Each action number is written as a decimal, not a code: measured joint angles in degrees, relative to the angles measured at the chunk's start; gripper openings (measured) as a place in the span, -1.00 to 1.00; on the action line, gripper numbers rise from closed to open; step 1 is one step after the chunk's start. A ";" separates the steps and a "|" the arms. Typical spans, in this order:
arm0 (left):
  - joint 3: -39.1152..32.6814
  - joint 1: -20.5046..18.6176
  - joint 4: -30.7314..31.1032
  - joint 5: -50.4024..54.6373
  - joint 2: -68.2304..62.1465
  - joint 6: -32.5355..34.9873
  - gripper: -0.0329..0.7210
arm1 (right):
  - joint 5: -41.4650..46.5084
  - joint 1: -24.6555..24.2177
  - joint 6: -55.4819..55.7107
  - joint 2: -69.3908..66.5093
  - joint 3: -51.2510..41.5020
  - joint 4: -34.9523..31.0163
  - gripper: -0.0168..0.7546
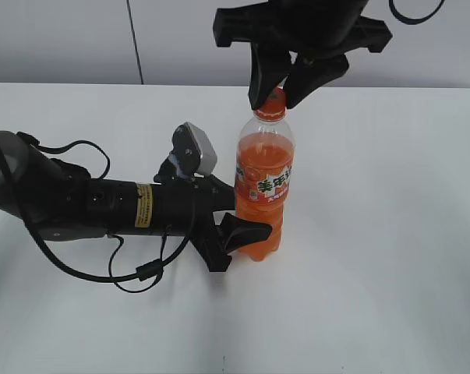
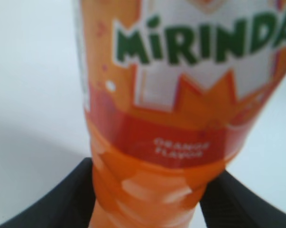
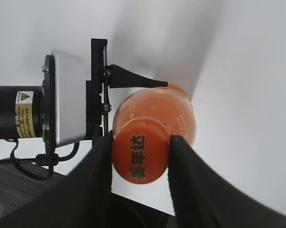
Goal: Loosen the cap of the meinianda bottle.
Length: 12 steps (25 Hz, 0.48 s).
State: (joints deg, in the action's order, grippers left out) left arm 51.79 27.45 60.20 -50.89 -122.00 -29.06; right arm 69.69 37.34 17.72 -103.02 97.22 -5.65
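Meinianda bottle (image 1: pixel 264 187) upright mid-table, long axis running 12 to 6. Clamped low on its body from 9 o'clock by left gripper (image 1: pixel 246 234). Right gripper (image 1: pixel 279 95) at 12, fingers closed against cap (image 3: pixel 140 158). Orange liquid, orange label; cap orange, dark characters on top.

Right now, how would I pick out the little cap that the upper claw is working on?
Start at the white table, where one tall bottle of orange drink stands, gripped low down by the left claw. Follow it to its top: the cap is the small round orange lid, pinched between the black fingers of the right claw. It alone has dark Chinese characters printed on top.
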 joint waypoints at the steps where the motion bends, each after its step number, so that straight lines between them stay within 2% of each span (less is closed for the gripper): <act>1: 0.00 0.00 0.00 0.00 0.00 0.00 0.16 | -0.06 0.00 -0.27 0.00 0.00 0.00 -0.25; 7: 0.00 0.00 0.00 0.00 0.00 -0.01 0.16 | -0.06 0.00 -4.29 0.00 0.00 -0.06 -0.25; 12: 0.00 0.00 0.00 0.00 0.00 -0.01 0.16 | -0.06 0.00 -25.05 0.00 0.00 0.01 -0.25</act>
State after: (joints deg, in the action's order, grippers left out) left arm 51.79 27.45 60.20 -50.89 -122.00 -29.08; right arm 69.63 37.34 -7.34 -103.02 97.22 -5.64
